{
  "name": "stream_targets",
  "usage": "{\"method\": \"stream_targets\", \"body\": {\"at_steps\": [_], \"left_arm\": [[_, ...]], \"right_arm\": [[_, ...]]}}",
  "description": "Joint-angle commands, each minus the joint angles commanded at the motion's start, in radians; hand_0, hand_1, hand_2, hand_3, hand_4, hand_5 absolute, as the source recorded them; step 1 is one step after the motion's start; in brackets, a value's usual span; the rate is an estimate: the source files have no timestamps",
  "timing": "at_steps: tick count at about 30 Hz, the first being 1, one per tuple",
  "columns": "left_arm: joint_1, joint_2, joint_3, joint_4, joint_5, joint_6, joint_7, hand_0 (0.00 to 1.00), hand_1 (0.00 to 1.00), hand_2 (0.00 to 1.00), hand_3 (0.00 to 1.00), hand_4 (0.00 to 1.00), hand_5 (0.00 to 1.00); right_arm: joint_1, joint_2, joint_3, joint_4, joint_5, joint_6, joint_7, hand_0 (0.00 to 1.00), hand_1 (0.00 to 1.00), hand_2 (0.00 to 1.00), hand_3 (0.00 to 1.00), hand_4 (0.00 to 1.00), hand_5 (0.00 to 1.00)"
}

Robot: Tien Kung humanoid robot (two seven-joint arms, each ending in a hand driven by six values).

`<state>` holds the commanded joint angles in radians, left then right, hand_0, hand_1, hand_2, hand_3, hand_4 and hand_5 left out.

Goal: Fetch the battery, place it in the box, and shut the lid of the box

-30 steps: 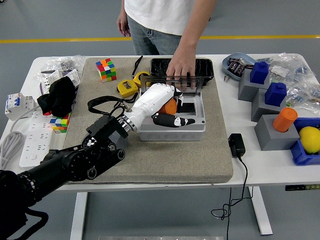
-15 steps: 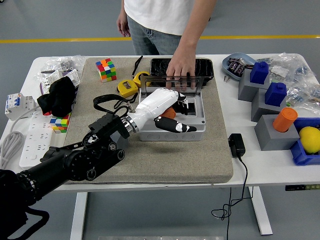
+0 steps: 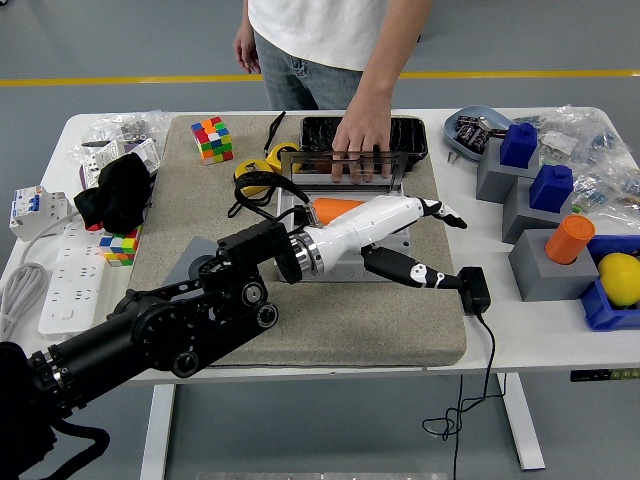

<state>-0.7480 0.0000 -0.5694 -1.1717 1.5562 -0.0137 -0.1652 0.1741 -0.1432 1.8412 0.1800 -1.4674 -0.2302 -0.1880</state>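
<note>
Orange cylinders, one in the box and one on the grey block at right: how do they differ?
The box cylinder lies on its side inside the box; the block cylinder stands upright on the block. The box cylinder is partly hidden by the left hand; the block cylinder is in full view. Both are orange.

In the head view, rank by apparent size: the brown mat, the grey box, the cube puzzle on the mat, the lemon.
Largest to smallest:
1. Brown mat
2. Grey box, partly hidden by the robot hand
3. Lemon
4. Cube puzzle
</note>
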Motion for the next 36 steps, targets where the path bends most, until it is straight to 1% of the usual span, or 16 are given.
{"method": "stream_targets", "body": {"at_steps": [2, 4, 5, 7, 8, 12, 15, 21, 23, 24, 25, 28, 30, 31, 33, 36], "left_arm": [[0.006, 0.0, -0.02, -0.046, -0.069, -0.058, 0.023, 0.629, 0.669, 0.667, 0.665, 0.998, 0.664], [0.011, 0.0, -0.038, -0.076, -0.142, -0.1, 0.032, 0.629, 0.669, 0.667, 0.665, 0.998, 0.664], [0.012, 0.0, -0.046, -0.083, -0.173, -0.109, 0.032, 0.629, 0.669, 0.667, 0.665, 0.998, 0.664], [0.017, 0.0, -0.072, -0.091, -0.235, -0.103, 0.025, 0.626, 0.668, 0.661, 0.676, 0.998, 0.679], [0.018, 0.0, -0.079, -0.092, -0.245, -0.101, 0.023, 0.626, 0.668, 0.661, 0.676, 0.998, 0.679], [0.023, 0.0, -0.132, -0.064, -0.257, -0.048, -0.004, 0.626, 0.668, 0.661, 0.676, 0.998, 0.679], [0.027, 0.0, -0.152, -0.048, -0.292, -0.033, -0.016, 0.635, 0.676, 0.669, 0.679, 0.998, 0.693], [0.038, 0.0, -0.201, -0.003, -0.501, -0.039, -0.041, 0.651, 0.698, 0.693, 0.684, 0.998, 0.706], [0.042, 0.0, -0.229, 0.016, -0.555, -0.011, -0.058, 0.651, 0.698, 0.693, 0.684, 0.998, 0.706], [0.044, 0.0, -0.247, 0.026, -0.545, 0.008, -0.064, 0.651, 0.698, 0.693, 0.684, 0.998, 0.706], [0.045, 0.0, -0.264, 0.034, -0.525, 0.028, -0.066, 0.794, 0.846, 0.814, 0.773, 0.998, 0.77], [0.045, 0.0, -0.315, 0.064, -0.423, 0.075, -0.046, 0.794, 0.846, 0.814, 0.773, 0.998, 0.77], [0.042, 0.0, -0.361, 0.102, -0.339, 0.107, -0.011, 0.794, 0.846, 0.814, 0.773, 0.998, 0.77], [0.04, 0.0, -0.375, 0.118, -0.3, 0.11, 0.003, 0.998, 0.998, 0.993, 0.978, 0.998, 0.998], [0.038, 0.0, -0.404, 0.156, -0.215, 0.103, 0.033, 0.998, 0.998, 0.993, 0.978, 0.998, 0.998], [0.038, 0.0, -0.432, 0.19, -0.085, 0.092, 0.074, 0.998, 0.998, 0.993, 0.978, 0.998, 0.998]], "right_arm": [[0.0, 0.0, -0.002, 0.0, 0.002, 0.0, 0.0, 0.909, 0.892, 0.852, 0.828, 0.998, 0.998], [0.0, 0.0, -0.002, 0.0, 0.002, 0.001, 0.0, 0.909, 0.892, 0.852, 0.828, 0.998, 0.998], [0.0, 0.0, -0.001, 0.0, 0.002, 0.001, -0.001, 0.909, 0.892, 0.852, 0.828, 0.998, 0.998], [-0.001, 0.0, -0.002, 0.0, 0.003, 0.001, -0.001, 0.9, 0.889, 0.851, 0.827, 0.998, 0.998], [-0.001, 0.0, -0.002, 0.0, 0.003, 0.001, -0.001, 0.9, 0.889, 0.851, 0.827, 0.998, 0.998], [-0.003, 0.001, -0.002, 0.0, 0.004, 0.001, -0.002, 0.9, 0.889, 0.851, 0.827, 0.998, 0.998], [-0.003, 0.001, -0.004, 0.0, 0.006, 0.001, -0.001, 0.9, 0.888, 0.851, 0.827, 0.998, 0.998], [0.0, 0.002, -0.004, 0.0, 0.009, 0.001, -0.001, 0.9, 0.887, 0.85, 0.827, 0.998, 0.998], [0.0, 0.004, 0.001, 0.0, 0.006, 0.001, -0.001, 0.9, 0.887, 0.85, 0.827, 0.998, 0.998], [0.0, 0.005, 0.001, 0.0, 0.006, 0.001, -0.001, 0.9, 0.887, 0.85, 0.827, 0.998, 0.998], [0.0, 0.005, 0.002, 0.0, 0.005, 0.001, -0.001, 0.899, 0.883, 0.85, 0.827, 0.998, 0.998], [0.0, 0.006, 0.003, 0.0, 0.006, 0.001, 0.0, 0.899, 0.883, 0.85, 0.827, 0.998, 0.998], [0.001, 0.006, 0.003, 0.0, 0.006, 0.001, 0.0, 0.899, 0.883, 0.85, 0.827, 0.998, 0.998], [0.001, 0.006, 0.002, 0.0, 0.007, 0.001, 0.0, 0.896, 0.883, 0.849, 0.827, 0.998, 0.998], [0.002, 0.005, 0.004, 0.0, 0.006, 0.0, 0.001, 0.896, 0.883, 0.849, 0.827, 0.998, 0.998], [0.004, 0.005, 0.002, 0.0, 0.008, -0.001, 0.002, 0.896, 0.883, 0.849, 0.827, 0.998, 0.998]]}}
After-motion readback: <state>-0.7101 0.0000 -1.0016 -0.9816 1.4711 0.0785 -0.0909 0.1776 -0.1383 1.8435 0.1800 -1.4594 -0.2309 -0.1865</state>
